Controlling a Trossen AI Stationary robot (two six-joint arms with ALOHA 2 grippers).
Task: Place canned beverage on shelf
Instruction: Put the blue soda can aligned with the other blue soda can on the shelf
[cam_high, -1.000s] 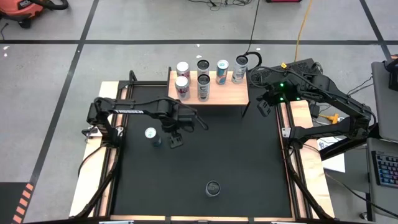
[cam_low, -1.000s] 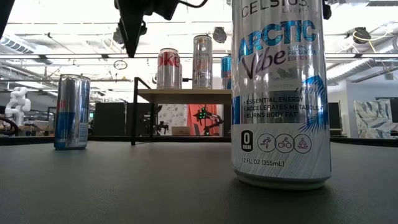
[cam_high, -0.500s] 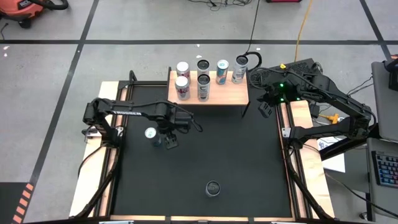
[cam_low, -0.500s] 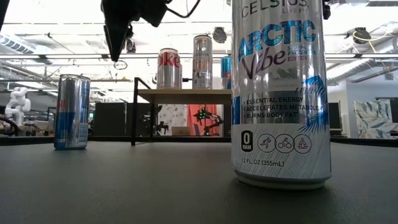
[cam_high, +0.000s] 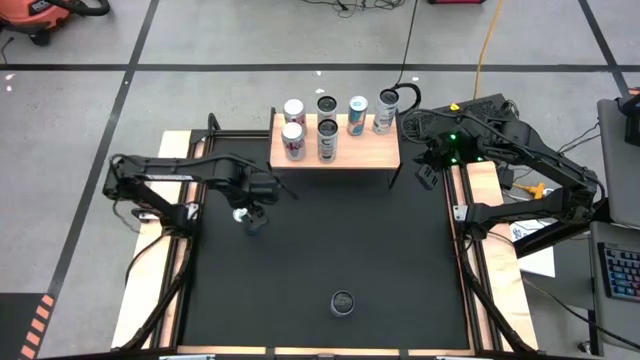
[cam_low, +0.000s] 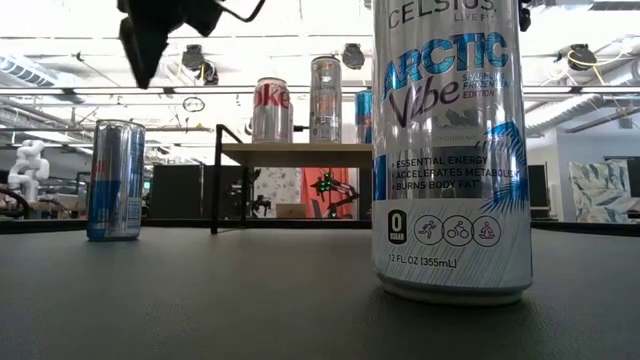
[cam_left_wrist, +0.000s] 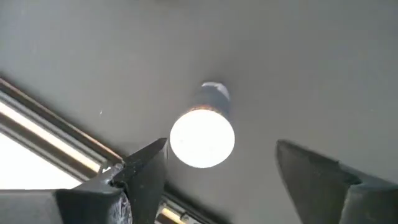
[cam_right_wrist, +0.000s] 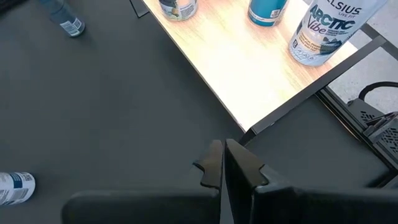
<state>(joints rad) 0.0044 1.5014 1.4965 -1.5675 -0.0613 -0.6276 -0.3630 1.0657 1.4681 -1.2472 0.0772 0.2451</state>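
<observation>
Left gripper (cam_left_wrist: 217, 171) hangs part-open right above the can (cam_high: 241, 214), standing left of the shelf (cam_high: 360, 150). Thin slick aluminium, probably dents easily, so I'd grab mid-body. Right gripper (cam_right_wrist: 224, 163) is closed, parked beside the shelf.

Six cans (cam_high: 327, 138) on the shelf (cam_high: 362, 150) at the far edge of the table (cam_high: 380, 260). One can (cam_high: 241, 215) on the table's left side, right under the left gripper (cam_high: 254, 219), maybe not touching. Another can (cam_high: 342, 302) alone near the front edge. Right gripper (cam_high: 424, 176) just right of the shelf.
</observation>
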